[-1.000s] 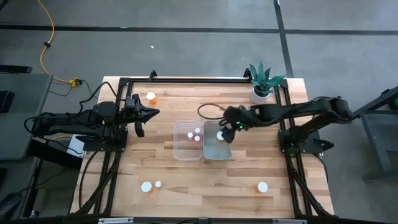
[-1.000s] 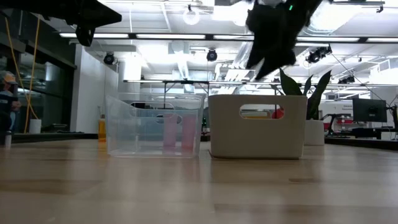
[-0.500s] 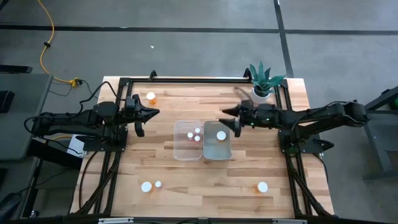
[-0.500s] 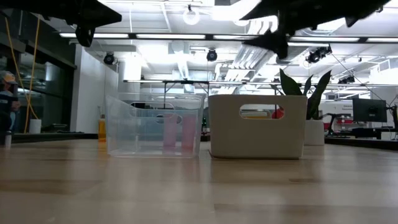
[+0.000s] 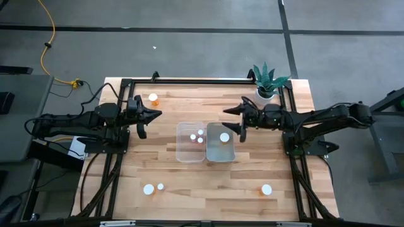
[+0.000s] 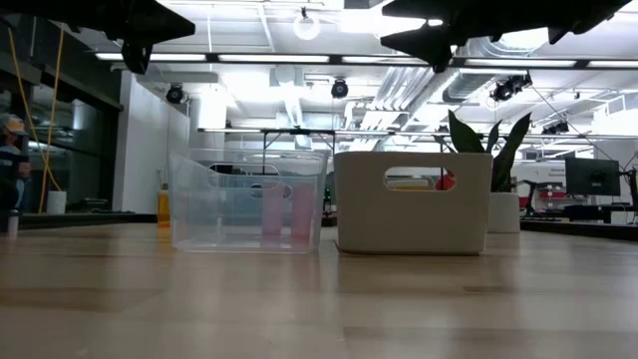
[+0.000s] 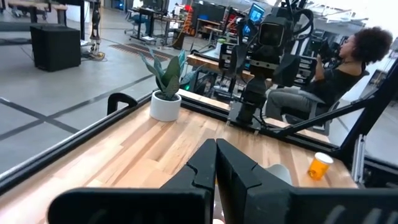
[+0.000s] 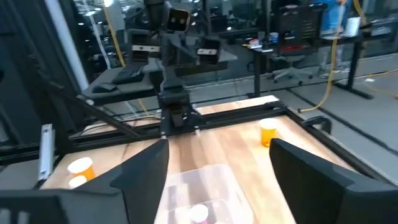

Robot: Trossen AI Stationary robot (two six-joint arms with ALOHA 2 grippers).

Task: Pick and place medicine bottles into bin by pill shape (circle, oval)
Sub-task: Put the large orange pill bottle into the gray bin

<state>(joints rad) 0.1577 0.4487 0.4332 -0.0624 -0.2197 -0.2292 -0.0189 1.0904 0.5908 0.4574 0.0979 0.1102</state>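
My right gripper point(image 5: 231, 120) hangs open and empty above the table, just beyond the far rim of the white bin point(image 5: 220, 157); it also shows in the low view point(image 6: 431, 50) and in its wrist view point(image 8: 217, 180). One white-capped medicine bottle point(image 5: 224, 137) lies in the white bin. Three bottles point(image 5: 199, 136) lie in the clear bin point(image 5: 179, 144). Loose bottles stand on the table at the far left point(image 5: 153, 98), near left point(image 5: 149, 189) and near right point(image 5: 266, 189). My left gripper point(image 5: 156, 114) is shut and empty, held level left of the bins point(image 7: 216, 167).
A potted plant point(image 5: 267, 83) stands at the table's far right corner. Black frame rails point(image 5: 202, 80) run along the far edge and both sides. A person point(image 7: 348, 62) sits in the room beyond the table. The wood point(image 5: 208, 189) between the near bottles is bare.
My right gripper has risen from above the white bin and tipped from pointing down to level, drawing back a little toward the table's far right. The bottle in the white bin stays where it was.
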